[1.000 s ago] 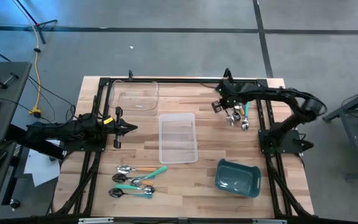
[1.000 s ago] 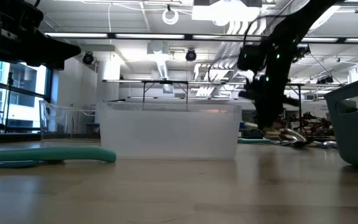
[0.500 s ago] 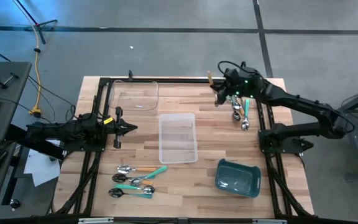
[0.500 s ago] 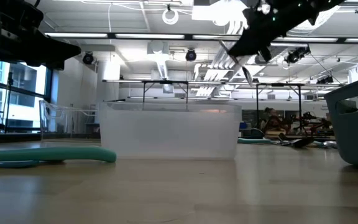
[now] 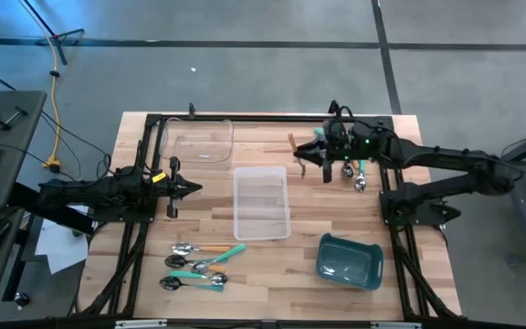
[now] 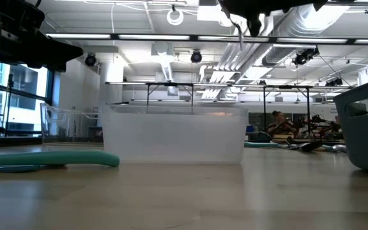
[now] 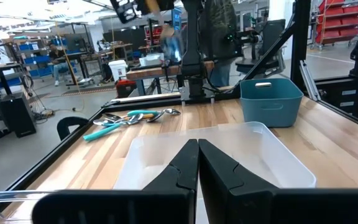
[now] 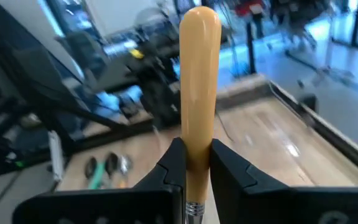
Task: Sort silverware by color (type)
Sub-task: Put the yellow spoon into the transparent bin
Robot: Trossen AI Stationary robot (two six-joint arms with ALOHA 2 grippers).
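Now right tool (image 8: 196, 163) grips orange spoon (image 8: 199, 74) above table; left tool (image 7: 197, 163) shut, idle.

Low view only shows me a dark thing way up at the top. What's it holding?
Observer: That's the right gripper, shut on an orange-handled spoon.
Operator: Where is it over the table?
Observer: Over bare wood, between the middle clear tray and a pile of spoons on the table's right side.
Operator: And the other arm?
Observer: The left gripper waits shut, just left of that tray.
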